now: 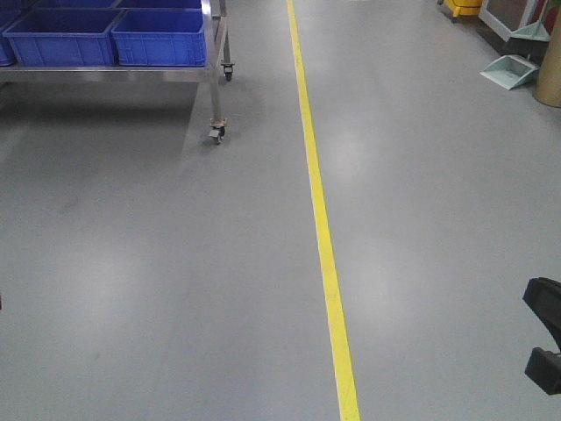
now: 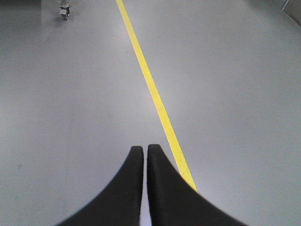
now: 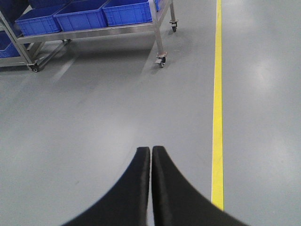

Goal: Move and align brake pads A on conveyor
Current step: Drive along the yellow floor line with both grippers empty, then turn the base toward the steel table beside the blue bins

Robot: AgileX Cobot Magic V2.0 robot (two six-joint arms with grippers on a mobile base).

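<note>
Brake pads A unseen; left hand [image 2: 144, 149], right hand [image 3: 151, 149] closed.

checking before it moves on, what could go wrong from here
1. No belt or brake pads show in any view, only floor, so a reach now would find nothing.
2. The wheeled cart with blue bins stands ahead to the left; drifting that way could clip its caster.
3. The left gripper and right gripper both have jaws shut, so they must open before any pick.
</note>
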